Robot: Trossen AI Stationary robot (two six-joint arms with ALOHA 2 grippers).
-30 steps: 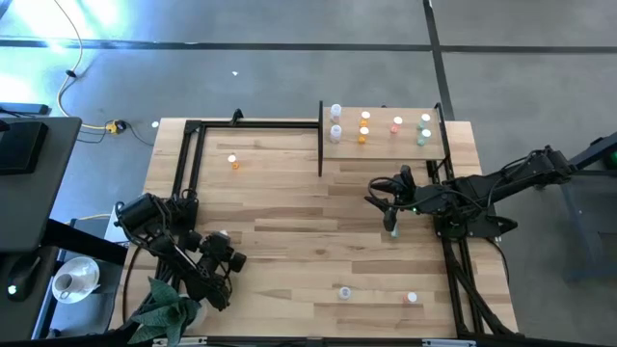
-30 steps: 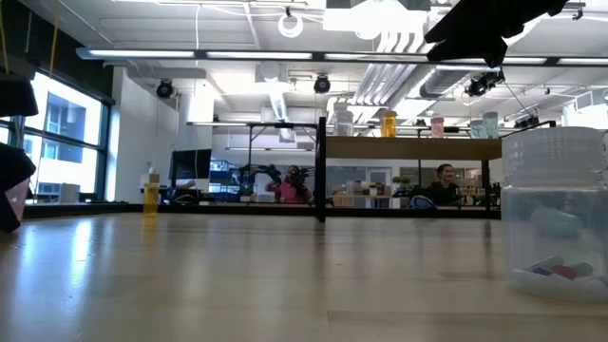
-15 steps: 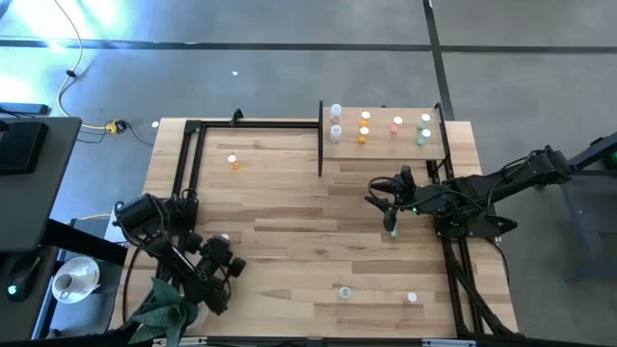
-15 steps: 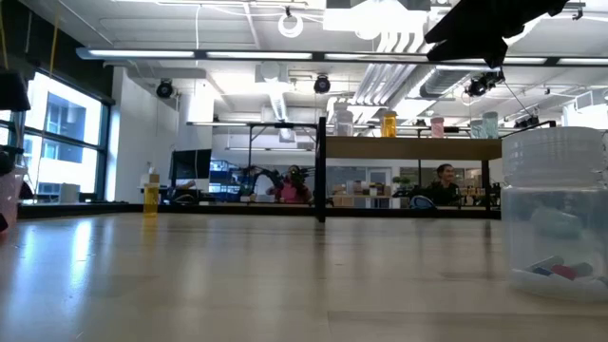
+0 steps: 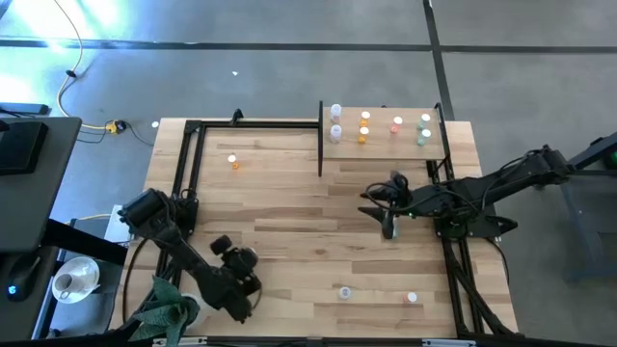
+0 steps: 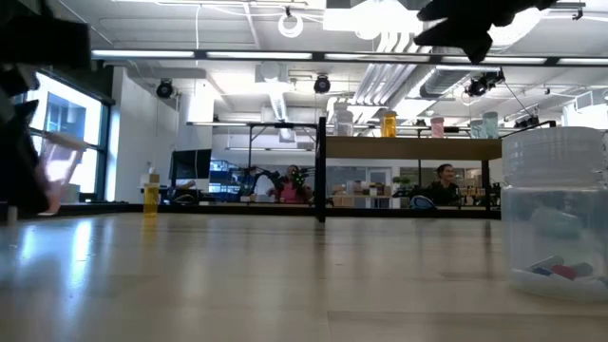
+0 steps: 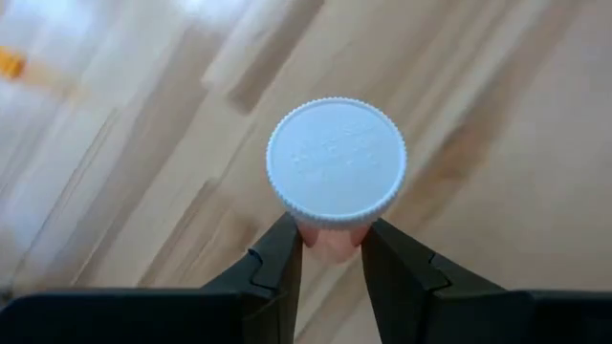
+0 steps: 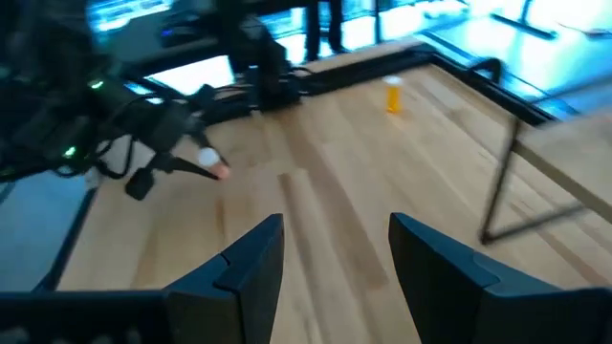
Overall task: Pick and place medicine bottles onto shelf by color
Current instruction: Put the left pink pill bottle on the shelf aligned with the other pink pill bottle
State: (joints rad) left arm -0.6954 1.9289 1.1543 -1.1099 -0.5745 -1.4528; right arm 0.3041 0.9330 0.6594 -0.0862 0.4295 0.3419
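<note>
Pink bottle (image 7: 335, 172) sits clamped between the left gripper (image 7: 332, 250) fingers, white ribbed cap toward the camera; embossed cap text is there but unreadable. The left wrist, right wrist and low views show this grip. High view has the left gripper (image 5: 238, 260) at lower left of the tabletop (image 5: 289, 251), and 7 bottles on the shelf (image 5: 386, 146) at upper right. Right gripper (image 8: 335, 250) has its fingers spread with nothing between; high view puts it (image 5: 388, 204) right of centre.

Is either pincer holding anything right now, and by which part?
The left pincer grips a pink-bodied medicine bottle by its body, just under the white cap. The right pincer is open and empty.
</note>
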